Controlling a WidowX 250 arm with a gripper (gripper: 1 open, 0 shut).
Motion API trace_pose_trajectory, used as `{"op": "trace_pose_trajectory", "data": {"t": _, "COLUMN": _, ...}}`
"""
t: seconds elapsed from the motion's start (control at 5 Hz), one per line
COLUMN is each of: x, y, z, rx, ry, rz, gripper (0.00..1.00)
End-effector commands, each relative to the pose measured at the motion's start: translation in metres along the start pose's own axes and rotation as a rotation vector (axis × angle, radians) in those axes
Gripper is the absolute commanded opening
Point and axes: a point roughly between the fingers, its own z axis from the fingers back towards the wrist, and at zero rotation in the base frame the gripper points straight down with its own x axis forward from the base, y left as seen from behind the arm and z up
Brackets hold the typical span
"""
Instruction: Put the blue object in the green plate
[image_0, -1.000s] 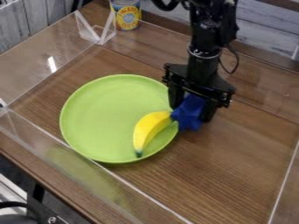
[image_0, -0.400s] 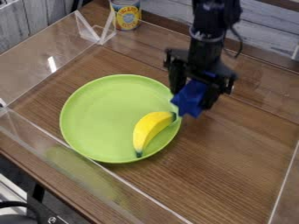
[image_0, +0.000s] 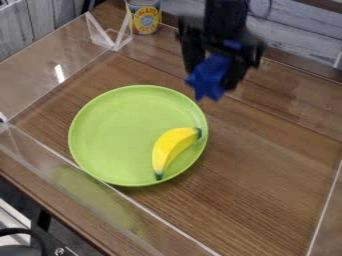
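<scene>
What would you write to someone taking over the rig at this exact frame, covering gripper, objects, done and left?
Gripper: up over the table on the plate's far right side, blurred, with the blue object at its fingers; it looks gripped and off the table, though the blur hides the finger contact.
Green plate: on the table, with the banana lying on its right part.
Done: blue object apparently picked up.
Left: bring it over the plate, lower it, let go. The plate's left part has bare room.
</scene>
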Motion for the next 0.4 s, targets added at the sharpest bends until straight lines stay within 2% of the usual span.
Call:
{"op": "trace_pose_trajectory", "data": {"t": 0.0, "x": -0.006, "y": 0.002, "z": 0.005, "rx": -0.003, "ry": -0.041, "rz": 0.007, "gripper": 0.0}}
{"op": "trace_pose_trajectory", "data": {"t": 0.2, "x": -0.015, "y": 0.002, "z": -0.009, "rx": 0.001, "ry": -0.025, "rz": 0.017, "gripper": 0.0}}
